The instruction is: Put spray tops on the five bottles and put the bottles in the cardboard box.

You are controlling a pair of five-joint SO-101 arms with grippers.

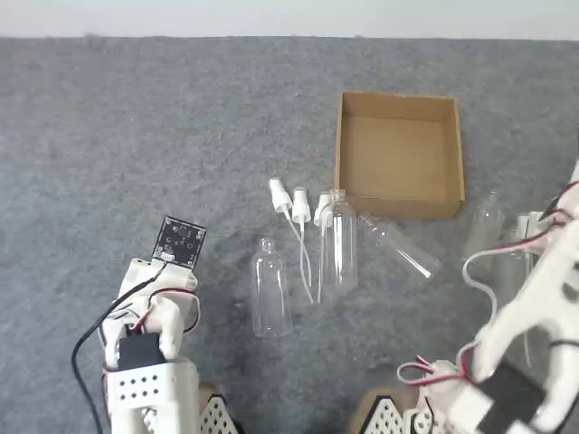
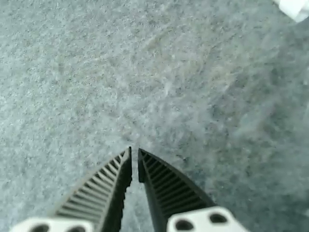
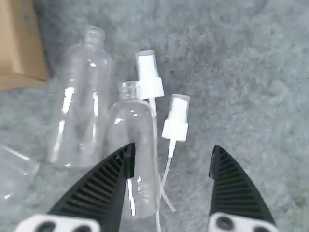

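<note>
Carpet passes under my left gripper (image 2: pixel 134 154), which is shut and holds nothing; its arm (image 1: pixel 149 348) stands at the front left. My right gripper (image 3: pixel 173 152) hangs open above two lying clear bottles (image 3: pixel 79 106) (image 3: pixel 135 145) and two white spray tops (image 3: pixel 148 77) (image 3: pixel 176 123). The cardboard box (image 1: pixel 398 206) sits open at the back right of centre. Before it lie three uncapped bottles (image 1: pixel 270 289) (image 1: pixel 337 240) (image 1: pixel 398 244) and three spray tops (image 1: pixel 279 194) (image 1: pixel 301 206) (image 1: pixel 322 206). Two more bottles (image 1: pixel 486 226) (image 1: pixel 520 244) lie right of the box, partly behind the right arm (image 1: pixel 534 307).
Grey carpet (image 1: pixel 136 136) covers the whole table, with open room on the left half. A corner of the box (image 3: pixel 19 43) and the end of another bottle (image 3: pixel 14 169) show in the right wrist view. A white object (image 2: pixel 294 7) shows at the left wrist view's corner.
</note>
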